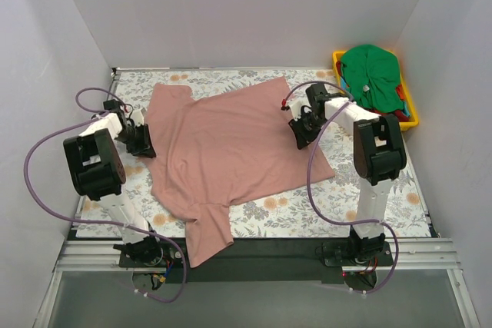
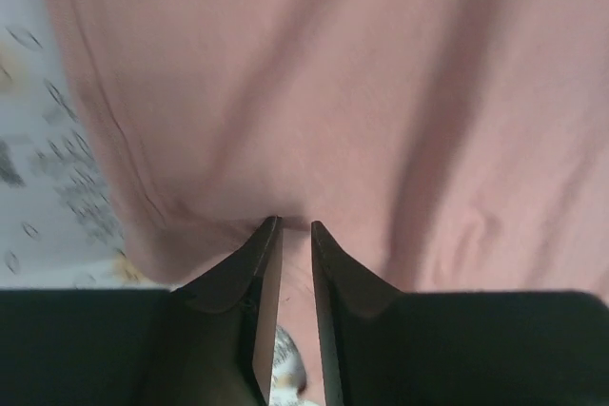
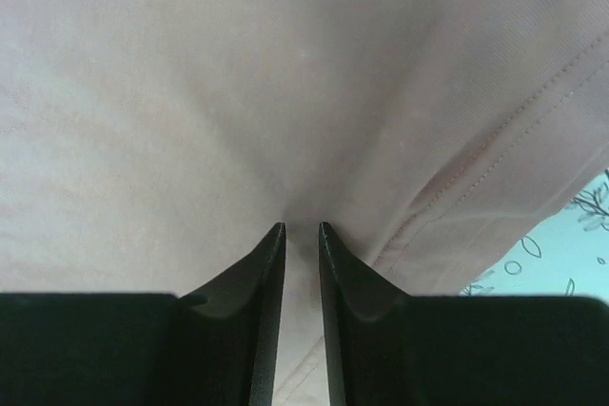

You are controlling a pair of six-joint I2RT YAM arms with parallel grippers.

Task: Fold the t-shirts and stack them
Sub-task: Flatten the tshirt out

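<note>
Lying spread and rumpled across the floral-patterned table cover (image 1: pixel 369 190): one dusty pink short-sleeved cloth t-shirt (image 1: pixel 231 151), with one end trailing over the table's near edge. Left gripper (image 1: pixel 142 142), black, two-finger: set at the shirt's left border, its fingers (image 2: pixel 252 268) drawn almost together with a fold of pink cloth pinched in the narrow gap. Right gripper (image 1: pixel 301 130), same type: set at the shirt's right border, its fingers (image 3: pixel 266 268) likewise nearly closed on a fold of pink cloth beside a stitched hem. Yellow plastic bin (image 1: pixel 413 109), far right corner, well apart from the pink shirt: holds one bright green cloth t-shirt (image 1: pixel 373 74), bunched, with some red cloth (image 1: pixel 402 100) showing at its side.
</note>
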